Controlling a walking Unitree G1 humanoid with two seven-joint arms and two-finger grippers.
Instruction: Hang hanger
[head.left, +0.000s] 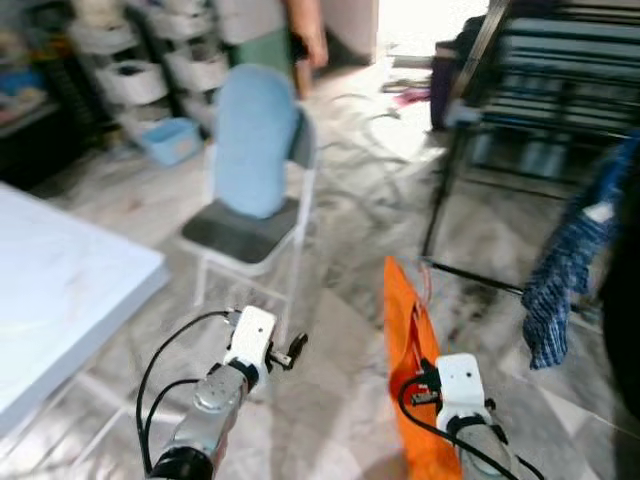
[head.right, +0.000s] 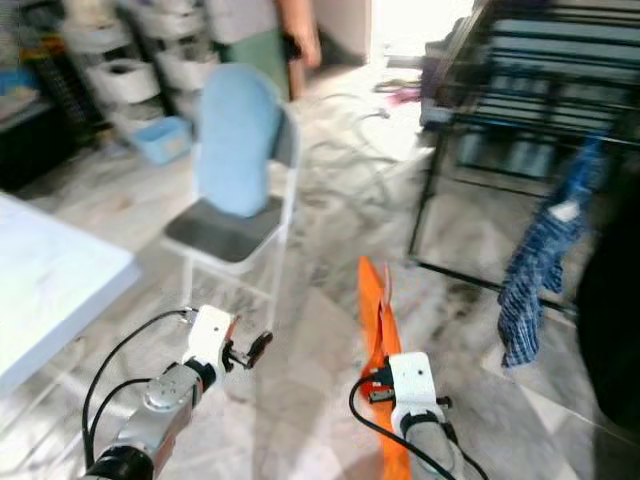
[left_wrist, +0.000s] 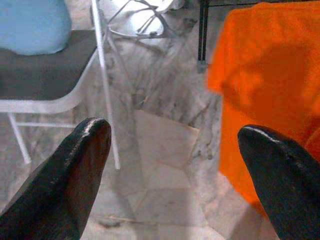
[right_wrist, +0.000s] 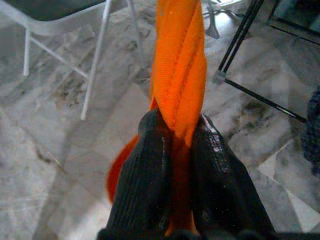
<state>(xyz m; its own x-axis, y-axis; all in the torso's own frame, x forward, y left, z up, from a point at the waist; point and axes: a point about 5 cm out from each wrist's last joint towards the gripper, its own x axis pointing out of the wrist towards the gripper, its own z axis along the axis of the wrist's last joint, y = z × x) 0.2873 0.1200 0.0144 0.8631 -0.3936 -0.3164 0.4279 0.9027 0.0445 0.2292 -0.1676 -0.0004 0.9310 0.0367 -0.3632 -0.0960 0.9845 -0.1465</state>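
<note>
Orange cloth (right_wrist: 178, 65) is pinched in my right tool (right_wrist: 176, 145), fingers clenched tight on a bunched fold, fabric standing up out of the grip. In the head view it hangs as a narrow orange strip (head.left: 410, 340) low and centre-right, well above the marble floor (head.left: 350, 210). Can't make out a hanger under it.

Around it: black drying rack (head.left: 520, 110) ahead on the right, its foot bar on the floor just beyond the cloth. A blue patterned garment (head.left: 565, 265) hangs off the rack's near side, right of the cloth. A white-framed folding chair (head.left: 245, 235) with a dark seat stands ahead-left, a light blue cushion (head.left: 255, 140) leaning on its backrest. White surface (head.left: 60, 290) at far left. Storage baskets (head.left: 135, 80) on shelving at the back-left, a person (head.left: 275, 30) standing beyond the chair.

Left tool (head.left: 290, 352) is released, fingers (left_wrist: 75, 175) spread wide, gripping nothing. It sits high, well short of the chair, pointing forward, with the cloth off to its right. Both forearms reach forward, roughly parallel, right wrist beside the cloth. Frames are motion-blurred.
</note>
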